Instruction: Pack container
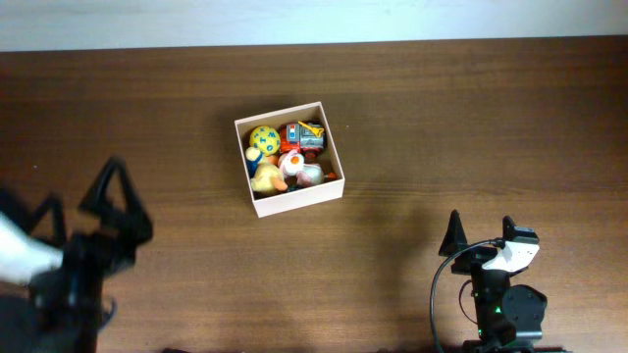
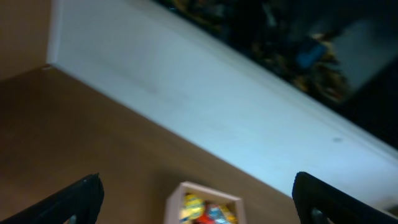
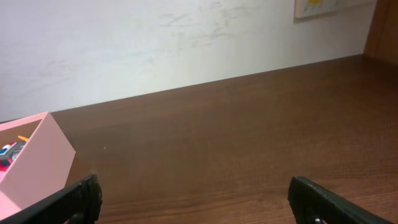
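Observation:
The container (image 1: 331,145) is a square white-walled box on the dark wooden table, left of centre. Inside it lie a yellow spotted ball (image 1: 262,138), a red and blue toy vehicle (image 1: 302,135), a yellow duck (image 1: 266,178) and a pink and white toy (image 1: 305,171). The box also shows in the left wrist view (image 2: 176,200) and at the left edge of the right wrist view (image 3: 34,158). My left gripper (image 1: 111,186) is open and empty at the front left, far from the box. My right gripper (image 1: 481,226) is open and empty at the front right.
A white wall (image 3: 155,43) runs along the table's far edge. A wall plate (image 3: 317,7) sits on it at the right. The bare wooden tabletop (image 1: 471,118) surrounds the box on all sides.

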Robot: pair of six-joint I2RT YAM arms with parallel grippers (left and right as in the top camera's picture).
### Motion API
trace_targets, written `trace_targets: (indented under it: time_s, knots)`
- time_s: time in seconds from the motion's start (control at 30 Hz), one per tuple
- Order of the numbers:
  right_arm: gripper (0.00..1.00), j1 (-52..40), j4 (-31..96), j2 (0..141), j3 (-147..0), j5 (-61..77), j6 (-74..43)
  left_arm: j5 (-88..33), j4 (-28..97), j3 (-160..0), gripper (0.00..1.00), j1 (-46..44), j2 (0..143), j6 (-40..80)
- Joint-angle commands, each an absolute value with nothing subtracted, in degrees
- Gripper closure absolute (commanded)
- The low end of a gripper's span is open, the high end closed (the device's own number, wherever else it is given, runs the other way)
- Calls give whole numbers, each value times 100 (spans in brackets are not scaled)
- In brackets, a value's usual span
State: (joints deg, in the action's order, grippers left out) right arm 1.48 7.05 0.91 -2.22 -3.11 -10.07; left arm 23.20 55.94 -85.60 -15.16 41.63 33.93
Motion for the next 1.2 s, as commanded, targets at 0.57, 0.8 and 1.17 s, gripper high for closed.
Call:
trace_targets:
  time_s: [0.57, 0.8, 1.17]
  knots:
    - [1, 200, 683, 25, -150, -281, -974, 2338, 2353, -2248, 1, -427, 838, 3428]
    - [1, 200, 685, 25, -150, -281, -974, 2338, 2272, -1431, 1, -309, 191, 3426]
    - [1, 200, 685, 25, -150, -281, -974, 2329, 2154, -650, 1, -309, 30, 3433]
